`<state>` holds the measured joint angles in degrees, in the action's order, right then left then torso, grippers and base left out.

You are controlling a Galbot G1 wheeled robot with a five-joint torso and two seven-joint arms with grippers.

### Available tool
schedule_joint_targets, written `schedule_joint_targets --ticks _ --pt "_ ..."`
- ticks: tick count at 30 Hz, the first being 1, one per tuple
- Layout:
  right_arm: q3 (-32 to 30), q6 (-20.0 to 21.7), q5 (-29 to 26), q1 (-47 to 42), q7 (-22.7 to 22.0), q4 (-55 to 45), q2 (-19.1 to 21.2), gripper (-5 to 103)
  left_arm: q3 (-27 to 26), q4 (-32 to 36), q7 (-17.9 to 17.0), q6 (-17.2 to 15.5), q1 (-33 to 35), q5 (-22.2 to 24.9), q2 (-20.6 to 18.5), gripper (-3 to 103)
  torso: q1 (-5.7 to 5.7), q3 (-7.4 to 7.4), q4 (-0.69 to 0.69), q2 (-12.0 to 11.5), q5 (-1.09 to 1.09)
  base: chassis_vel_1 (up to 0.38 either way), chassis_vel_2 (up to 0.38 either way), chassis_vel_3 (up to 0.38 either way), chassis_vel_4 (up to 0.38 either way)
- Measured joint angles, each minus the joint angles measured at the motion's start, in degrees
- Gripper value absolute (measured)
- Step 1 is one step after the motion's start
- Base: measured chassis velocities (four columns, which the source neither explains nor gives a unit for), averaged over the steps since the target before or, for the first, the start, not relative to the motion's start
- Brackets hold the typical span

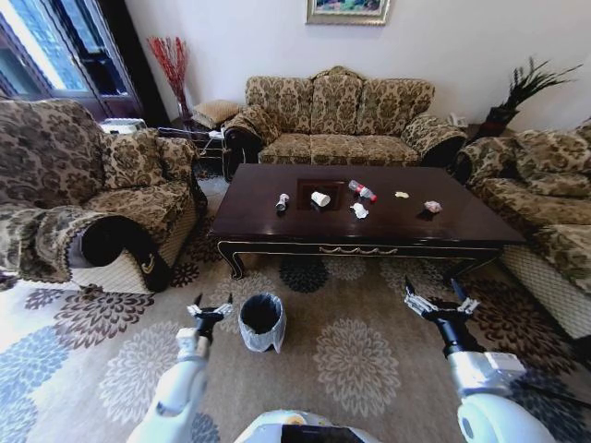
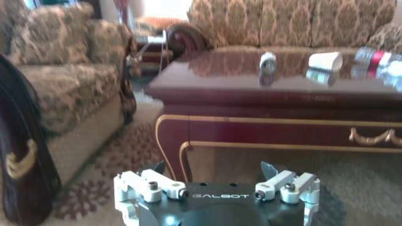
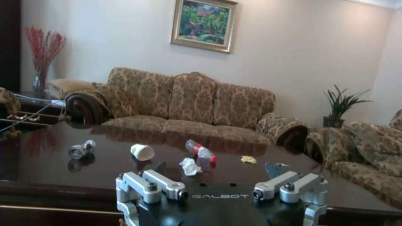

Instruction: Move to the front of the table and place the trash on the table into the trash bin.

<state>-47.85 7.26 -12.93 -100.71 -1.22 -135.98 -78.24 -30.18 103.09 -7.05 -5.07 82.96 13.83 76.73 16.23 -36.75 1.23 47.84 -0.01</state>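
Patterned sofas (image 1: 337,115) and a floral carpet (image 1: 360,355) are seen around the dark glossy surface (image 1: 268,221) of a carved coffee table with gold trim. Both hands are held low over the carpet, short of the surface's front edge. The left hand (image 1: 211,309) is seen with its fingers spread apart and nothing between them, just beside the trash bin (image 1: 262,321). The right hand (image 1: 441,302) is likewise held apart and unloaded, on the bin's other side and well apart from it. The black bin, lined with a translucent white bag folded over its rim, is stood on the carpet before the surface, nearer its left front leg.

Trash is scattered across the surface's middle, beyond the bin. A small cylindrical piece (image 1: 283,201) is seen lying directly behind the bin. Next to it, a white paper cup (image 1: 319,198) is tipped on its side. A clear bottle with a red band (image 1: 362,190) is laid farther along, with a crumpled white tissue (image 1: 359,210) just beside it. A yellowish scrap (image 1: 401,195) and a small pale wrapper (image 1: 432,207) are seen farthest from the bin.
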Motion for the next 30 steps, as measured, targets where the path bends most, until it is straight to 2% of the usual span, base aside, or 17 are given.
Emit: schedule_joint_targets --ticks 8,16,26,30 --pt "-0.15 -1.04 0.13 0.19 0.00 0.62 -0.50 100 0.83 -3.73 0.25 0.07 -2.68 0.63 0.80 100 0.00 0.00 0.01 0.00 0.02 0.000 0.000 0.000 0.000" --pt "-0.02 -1.07 0.45 0.05 -0.01 0.69 -0.49 100 0.46 -5.14 1.19 0.89 -2.15 0.34 1.40 100 -0.01 0.00 0.01 0.00 0.01 -0.006 0.014 0.006 -0.009" --pt "0.96 -0.28 1.52 0.16 0.07 0.53 -0.39 100 -1.37 -6.37 1.86 2.09 -1.20 0.24 1.85 100 0.00 0.01 0.01 0.00 0.01 -0.129 0.139 0.129 -0.151" --pt "1.01 0.87 2.09 -0.26 1.75 0.00 -0.19 100 -1.90 -9.89 2.45 2.28 -1.69 0.73 2.08 100 0.01 0.00 0.01 0.00 0.00 -0.199 0.232 0.230 -0.234"
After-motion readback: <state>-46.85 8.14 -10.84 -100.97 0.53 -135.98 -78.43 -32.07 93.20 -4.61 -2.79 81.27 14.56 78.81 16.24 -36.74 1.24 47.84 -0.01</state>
